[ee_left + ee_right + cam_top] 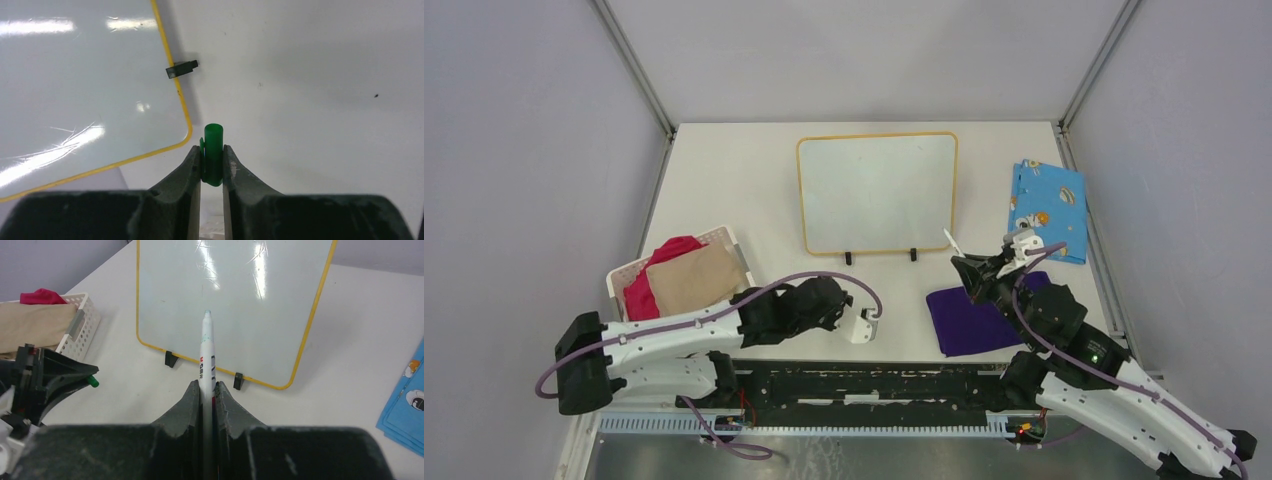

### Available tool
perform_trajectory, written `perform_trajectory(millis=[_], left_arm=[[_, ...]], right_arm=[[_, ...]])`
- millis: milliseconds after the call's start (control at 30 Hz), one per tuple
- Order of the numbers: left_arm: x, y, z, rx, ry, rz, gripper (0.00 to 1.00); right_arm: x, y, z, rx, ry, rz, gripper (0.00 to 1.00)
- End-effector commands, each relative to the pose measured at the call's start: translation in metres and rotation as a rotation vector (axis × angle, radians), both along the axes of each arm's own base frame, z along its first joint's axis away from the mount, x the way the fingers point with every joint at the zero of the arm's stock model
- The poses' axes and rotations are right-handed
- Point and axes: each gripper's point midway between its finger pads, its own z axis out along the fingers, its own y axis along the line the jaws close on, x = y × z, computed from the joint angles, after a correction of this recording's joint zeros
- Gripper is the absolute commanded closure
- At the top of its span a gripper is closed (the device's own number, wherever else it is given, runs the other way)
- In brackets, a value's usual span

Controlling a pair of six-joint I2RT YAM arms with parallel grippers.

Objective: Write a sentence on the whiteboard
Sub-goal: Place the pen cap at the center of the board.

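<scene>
On the glossy yellow-rimmed whiteboard [879, 190]: nothing written.
Right gripper [207, 386] clamps uncapped white marker [206, 347]; left gripper [212, 150] pinches green cap [214, 139]; sentence outstanding.

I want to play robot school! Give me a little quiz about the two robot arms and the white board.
1. Pick one: what does the left pincer hold?
A a small green plastic cap
B a metal spoon
C nothing at all

2. True or false: the glossy white board with the yellow rim already has words written on it.

3. Fill the gap: the right pincer grips a white plastic ____ whose tip points at the board.

Key
1. A
2. False, the board is blank.
3. The white plastic marker.
</scene>
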Motion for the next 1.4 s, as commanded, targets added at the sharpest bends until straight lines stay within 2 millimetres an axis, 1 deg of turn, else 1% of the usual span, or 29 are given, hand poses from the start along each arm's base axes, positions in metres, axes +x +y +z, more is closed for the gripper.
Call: perform_trajectory(millis=[0,100,167,367,533,700,933,1033,1367], left_arm=[[0.023,0.002,-0.008,0.191,-0.247,-0.201,0.98],[0.028,-0.003,-0.02,0.225,-0.283,-0.259,0.98],[0.029,-0.005,-0.029,0.244,-0.266,-0.283,0.98],[0.03,-0.023,-0.052,0.234,-0.17,-0.306,0.98],[0.023,-0.03,-0.079,0.253,-0.038,-0.329,0.98],[0.018,-0.036,-0.082,0.223,0.006,-0.335,0.98],[0.009,-0.022,-0.1,0.257,0.057,-0.328,0.94],[0.008,-0.021,-0.103,0.261,0.066,-0.326,0.94],[0.004,-0.028,-0.112,0.256,0.117,-0.326,0.91]], right_arm=[[0.0,-0.014,0.022,0.025,-0.054,-0.041,1.0],[-0.002,-0.013,0.023,0.029,-0.059,-0.034,1.0],[-0.003,-0.013,0.024,0.033,-0.063,-0.025,1.0],[-0.005,-0.016,0.022,0.047,-0.071,-0.028,1.0],[-0.006,-0.017,0.024,0.06,-0.072,-0.027,1.0],[-0.006,-0.017,0.019,0.051,-0.063,-0.026,1.0],[-0.006,-0.012,0.014,0.049,-0.053,-0.013,1.0],[-0.006,-0.012,0.015,0.05,-0.054,-0.012,1.0],[-0.007,-0.011,0.016,0.058,-0.05,-0.007,1.0]])
